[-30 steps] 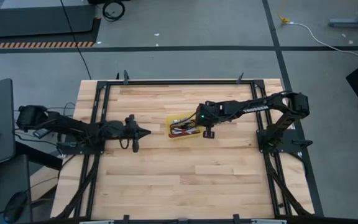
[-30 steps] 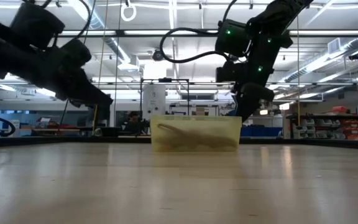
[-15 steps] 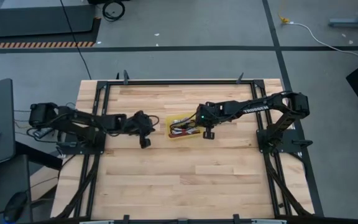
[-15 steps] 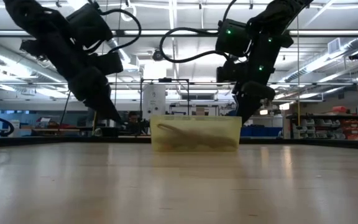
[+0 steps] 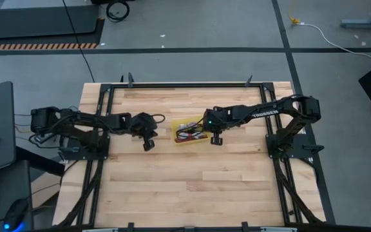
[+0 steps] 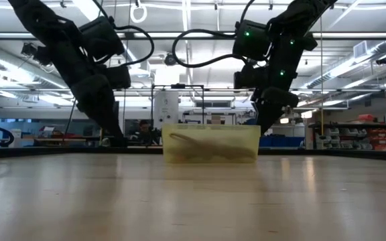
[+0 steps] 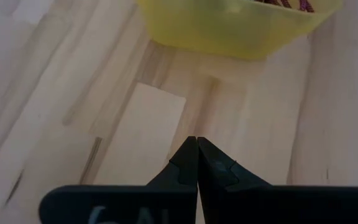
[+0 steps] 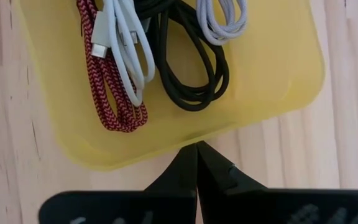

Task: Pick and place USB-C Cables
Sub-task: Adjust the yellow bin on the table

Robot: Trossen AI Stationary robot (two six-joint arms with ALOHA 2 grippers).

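Both claws, left claw [image 5: 148, 145] and right claw [image 5: 216, 139], hang pinched together and empty beside the translucent yellow plastic bin [image 8: 291, 68] on the wooden tabletop [image 5: 192, 187]; all four coiled USB-C cables [image 8: 160, 56] lie inside it, suggesting the placing is finished.

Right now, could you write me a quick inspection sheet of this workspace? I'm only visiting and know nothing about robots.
Surface: wooden table, bare around the tray.
Job's things: yellow tray near mid-table holds the dark red cable, white cable, black cable and grey cable, all lying loosely inside.
Clutter: nothing seen on the table.
Grippers: left gripper shut and empty, low over the wood beside the tray; right gripper shut and empty, at the tray's other side.
Cables: long white cord on the floor beyond the table.
Surroundings: black frame around the table; workshop shelving behind.
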